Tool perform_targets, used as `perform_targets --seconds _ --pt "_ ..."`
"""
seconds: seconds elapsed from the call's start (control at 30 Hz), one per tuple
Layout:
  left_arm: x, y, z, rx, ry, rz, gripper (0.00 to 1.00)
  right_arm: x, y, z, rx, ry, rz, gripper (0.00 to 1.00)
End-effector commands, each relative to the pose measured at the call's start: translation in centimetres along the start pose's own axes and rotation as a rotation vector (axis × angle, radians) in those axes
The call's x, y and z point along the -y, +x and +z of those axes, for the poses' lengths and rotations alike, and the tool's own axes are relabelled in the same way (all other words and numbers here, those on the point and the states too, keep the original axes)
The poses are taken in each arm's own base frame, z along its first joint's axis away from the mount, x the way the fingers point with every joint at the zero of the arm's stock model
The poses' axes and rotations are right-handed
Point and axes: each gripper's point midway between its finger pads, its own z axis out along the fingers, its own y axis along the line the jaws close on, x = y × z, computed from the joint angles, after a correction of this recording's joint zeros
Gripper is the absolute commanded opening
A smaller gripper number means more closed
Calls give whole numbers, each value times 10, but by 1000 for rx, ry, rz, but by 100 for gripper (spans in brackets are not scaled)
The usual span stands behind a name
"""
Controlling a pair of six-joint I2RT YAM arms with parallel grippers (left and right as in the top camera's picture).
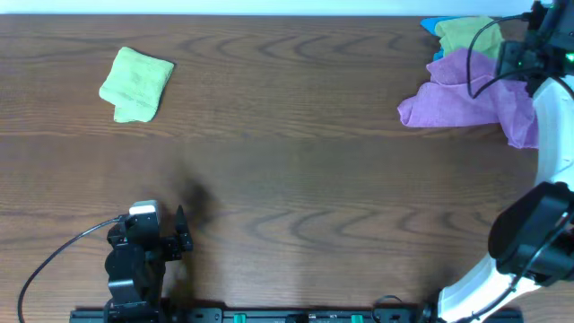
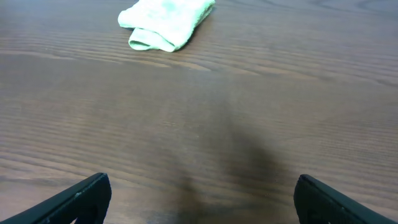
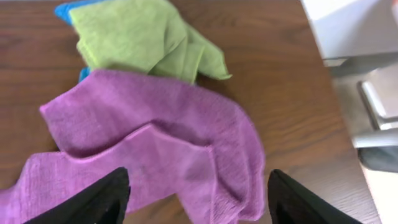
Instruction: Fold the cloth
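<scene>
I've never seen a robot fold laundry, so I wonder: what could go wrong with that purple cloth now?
1. The purple cloth lies bunched in overlapping layers under the open right claw; a pinch might catch several layers and fold crooked.
2. It lies against a green cloth that sits on a blue cloth; dragging it could pull those along.

**Location: robotics laboratory workbench.**
A wood-grain table [image 1: 296, 161] carries two robot arms, the left arm [image 1: 134, 265] and the right arm [image 1: 538, 224]. Both are based at a black rail [image 1: 269, 316] along one edge. An exposed cable [image 1: 90, 228] loops from the left arm. A folded green cloth [image 1: 136, 83] lies on the tabletop.
</scene>
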Motion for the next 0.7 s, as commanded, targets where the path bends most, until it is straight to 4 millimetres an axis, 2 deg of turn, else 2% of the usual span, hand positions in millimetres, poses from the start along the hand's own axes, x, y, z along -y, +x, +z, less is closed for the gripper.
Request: perform_targets --seconds 0.0,0.27,0.53,0.67 --pt "-2 4 2 -7 -10 20 95 0 22 22 -74 -48 43 73" --pt "-2 4 2 -7 -10 20 95 -5 64 67 -211 -79 49 70" --pt "-2 4 2 -7 -10 20 95 -11 80 90 -251 -86 45 68" --pt "-2 4 2 -7 -10 20 95 -9 79 94 -243 -81 51 58"
